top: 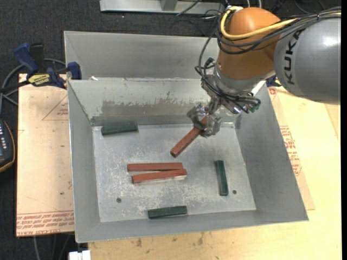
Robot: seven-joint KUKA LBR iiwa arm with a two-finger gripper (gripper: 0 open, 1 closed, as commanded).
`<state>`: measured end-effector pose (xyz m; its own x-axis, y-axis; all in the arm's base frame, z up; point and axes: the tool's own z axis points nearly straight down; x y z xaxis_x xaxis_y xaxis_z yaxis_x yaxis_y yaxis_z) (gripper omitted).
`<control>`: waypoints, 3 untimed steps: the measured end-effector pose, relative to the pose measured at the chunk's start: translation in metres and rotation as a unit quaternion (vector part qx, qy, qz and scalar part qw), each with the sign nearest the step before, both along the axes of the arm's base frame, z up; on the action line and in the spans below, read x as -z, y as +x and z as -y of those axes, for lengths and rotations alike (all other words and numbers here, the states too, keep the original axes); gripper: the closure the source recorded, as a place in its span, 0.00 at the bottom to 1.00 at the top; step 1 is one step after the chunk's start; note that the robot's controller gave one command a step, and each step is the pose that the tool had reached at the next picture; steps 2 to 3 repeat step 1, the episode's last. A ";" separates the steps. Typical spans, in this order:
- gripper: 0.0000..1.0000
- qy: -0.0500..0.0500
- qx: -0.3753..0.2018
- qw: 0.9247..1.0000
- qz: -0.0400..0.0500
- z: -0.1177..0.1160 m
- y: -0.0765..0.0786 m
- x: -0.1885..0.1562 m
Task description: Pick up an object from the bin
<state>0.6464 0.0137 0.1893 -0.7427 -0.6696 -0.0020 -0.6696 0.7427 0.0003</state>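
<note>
The arm (312, 53) comes in from the right and bends down over the bin (157, 88), its orange cover (248, 37) and cables hanging above the back right part of the floor. The gripper (207, 122) sits low there, near the back wall, and its jaws are pinched on the upper end of a brown bar (185, 141). That bar slants down and to the left from the fingers, its lower end pointing towards the middle of the bin. From here I cannot tell for sure whether that end rests on the floor or hangs just clear of it. Just in front of it, and apart from it, a pair of brown bars (157, 172) lies flat in the middle of the floor, side by side and touching only towards their right ends. A green bar (119, 128) lies at the back left, close to the foot of the back wall. A second green bar (221, 177) lies towards the right, running front to back, near the pair's right end but not touching it. A third green bar (167, 212) lies crosswise at the front edge of the floor, well apart from the gripper.
</note>
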 end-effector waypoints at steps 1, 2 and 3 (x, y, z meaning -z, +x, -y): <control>1.00 -0.001 -0.187 0.982 0.003 0.002 -0.014 -0.103; 1.00 -0.001 -0.187 0.982 0.003 0.002 -0.014 -0.103; 1.00 -0.001 -0.187 0.982 0.003 0.002 -0.014 -0.103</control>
